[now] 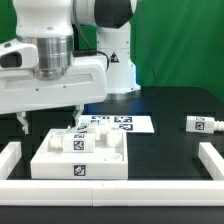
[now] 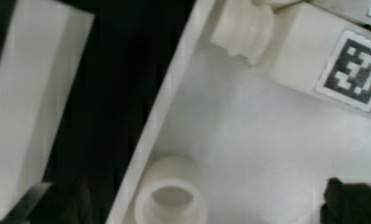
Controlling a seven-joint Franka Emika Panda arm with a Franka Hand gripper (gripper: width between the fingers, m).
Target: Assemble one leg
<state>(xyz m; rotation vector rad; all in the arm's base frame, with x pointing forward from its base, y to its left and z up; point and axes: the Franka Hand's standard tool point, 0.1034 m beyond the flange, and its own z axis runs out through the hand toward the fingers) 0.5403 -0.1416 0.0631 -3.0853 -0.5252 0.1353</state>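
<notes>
Black desk (image 1: pixel 170 150) carried everything: the tool (image 1: pixel 52 120) hung wide open, empty, over a large white square plastic block (image 1: pixel 80 160); the short white tagged plastic leg (image 1: pixel 199 124) lay well apart from it, toward the exterior view's right.

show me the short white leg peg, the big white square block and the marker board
short white plastic leg peg (image 1: pixel 202 124), exterior view, tagged body
large white square block (image 1: pixel 50 168), exterior view, front wall
flat white marker board (image 1: pixel 125 124), exterior view, tagged top

leg (image 1: pixel 199 124) well off to the exterior view's right of the block (image 1: pixel 50 165), marker board (image 1: pixel 118 123) behind it
</notes>
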